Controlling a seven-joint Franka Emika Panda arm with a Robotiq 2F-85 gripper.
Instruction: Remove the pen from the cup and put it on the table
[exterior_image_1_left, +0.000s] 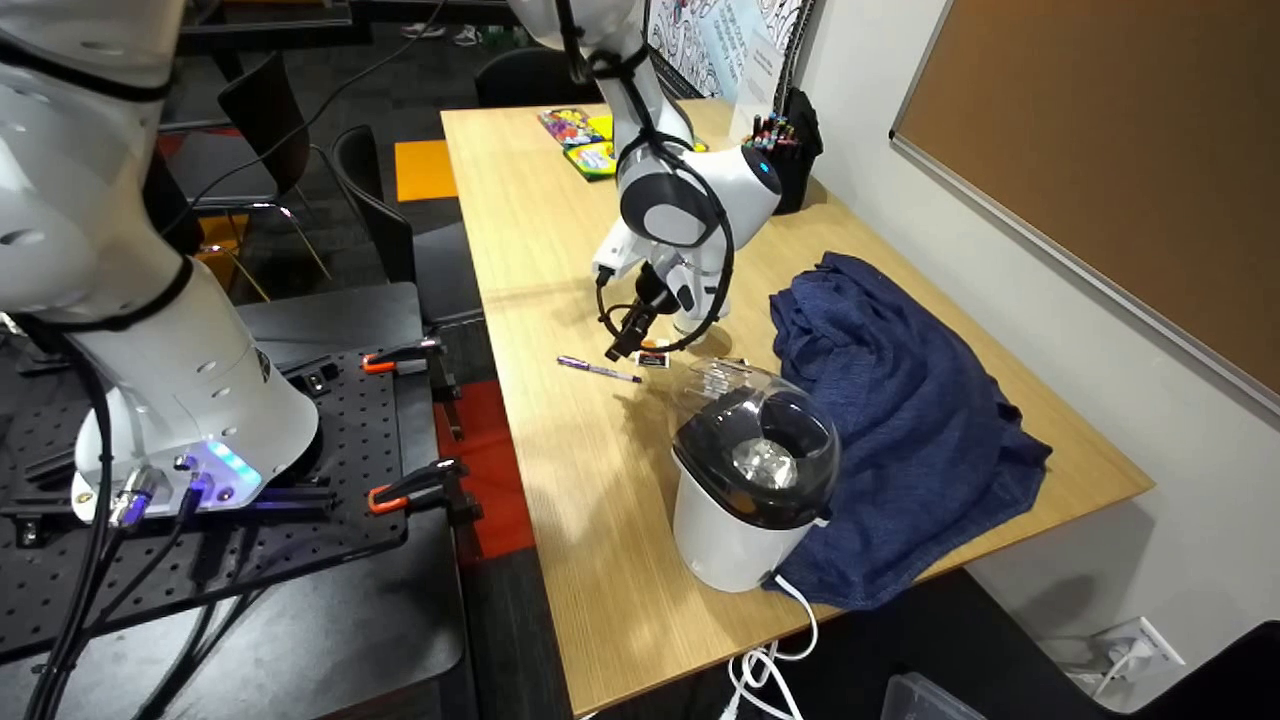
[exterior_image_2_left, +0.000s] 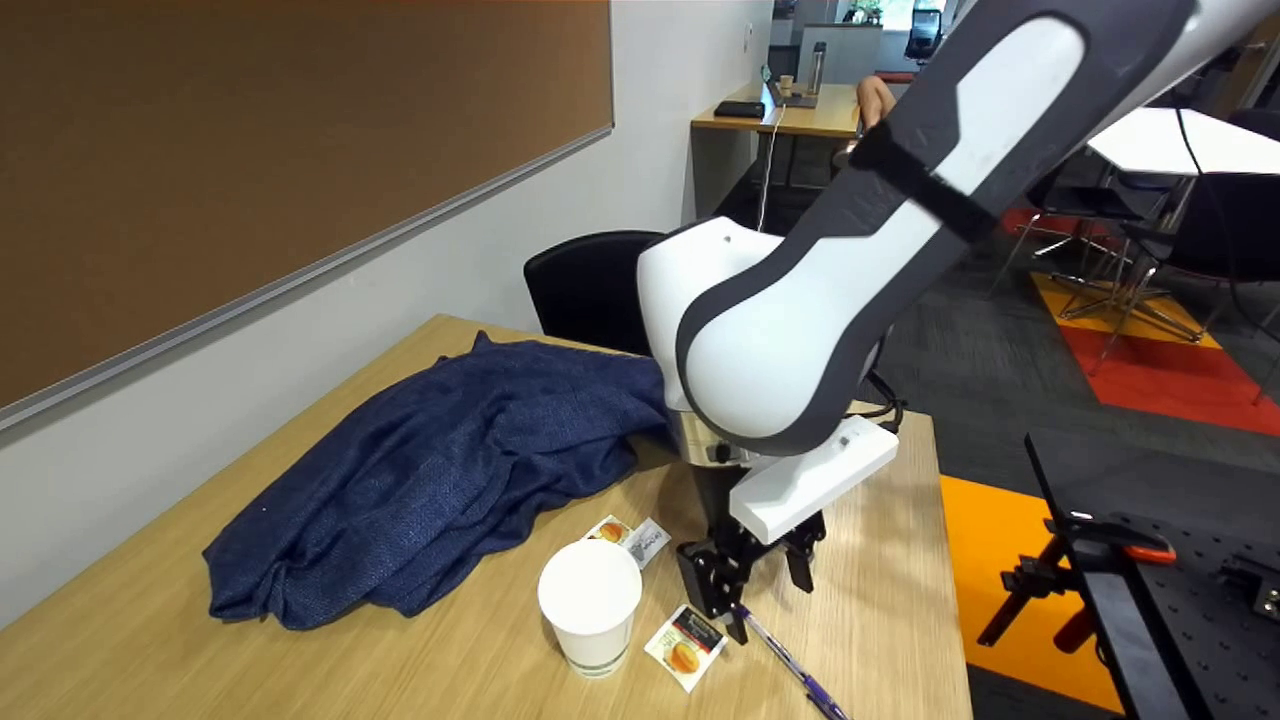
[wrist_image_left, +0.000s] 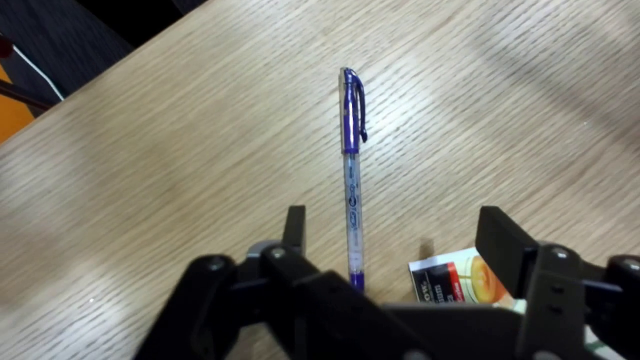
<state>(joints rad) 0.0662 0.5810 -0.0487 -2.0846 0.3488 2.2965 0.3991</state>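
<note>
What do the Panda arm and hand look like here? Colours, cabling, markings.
The arm is rounded and white with dark grey panels, banded by black straps. A black cable loops along it; a small blue light glows towards its end. A white box sits beside the black hand, which has two blocky fingers and silvery screws.

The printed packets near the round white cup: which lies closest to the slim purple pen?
The white packet with a black label and orange fruit picture, lying between cup and pen; the other packaging, beyond the cup in an exterior view, lies farther.
</note>
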